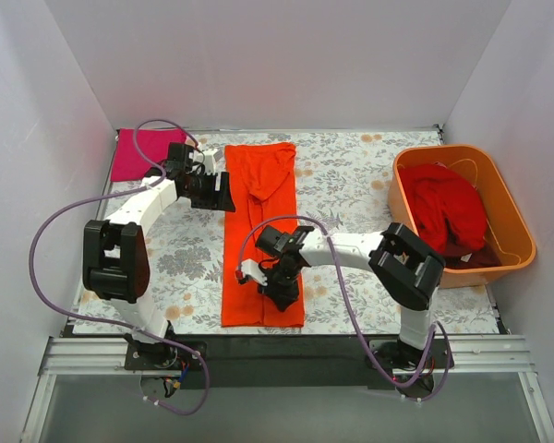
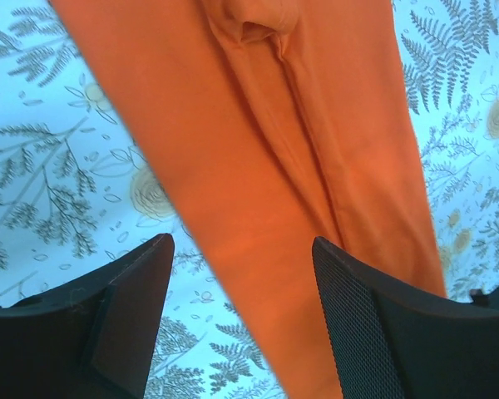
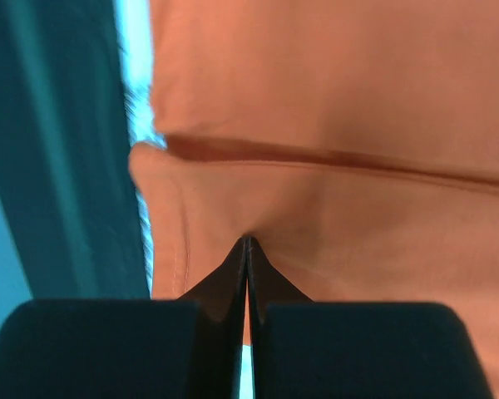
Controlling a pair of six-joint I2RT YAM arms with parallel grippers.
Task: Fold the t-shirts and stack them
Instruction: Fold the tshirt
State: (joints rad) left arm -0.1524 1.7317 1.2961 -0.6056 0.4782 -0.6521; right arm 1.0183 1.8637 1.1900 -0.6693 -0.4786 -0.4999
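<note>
Cloth item in hand: bright orange short-sleeved t-shirt [image 1: 275,198], already narrowed to a long strip and laid flat on the floral-print table [image 1: 351,185]. Its long axis is run 12 to 6 o'clock in the top view.

The right gripper [image 1: 282,293] is set on the strip near its 6 o'clock end. In the wrist view its jaws are seen closed tip to tip, with a small pucker of the orange cloth [image 3: 333,83] apparently pinched at the tips [image 3: 248,245], beside a hem fold.

The left gripper [image 1: 217,192] is placed at the strip's 9 o'clock edge, toward the 12 o'clock end. Its jaws are spread wide [image 2: 241,245]; nothing is held, and the orange cloth [image 2: 299,166] is seen below and just ahead of them.

Key relation: the near end is taken by the right arm and the far end is covered by the left, so a fold along the long axis, 6 toward 12 o'clock, is judged likely, with the right arm as carrier. Slip of the thin pinch is the risk to be watched.

A magenta-pink folded cloth t-shirt [image 1: 140,155] is lying at 10 o'clock, well apart from the strip. A deep red crumpled cloth t-shirt [image 1: 448,208] is heaped inside the rigid orange plastic tub [image 1: 512,221] at 3 o'clock, not yet folded.
</note>
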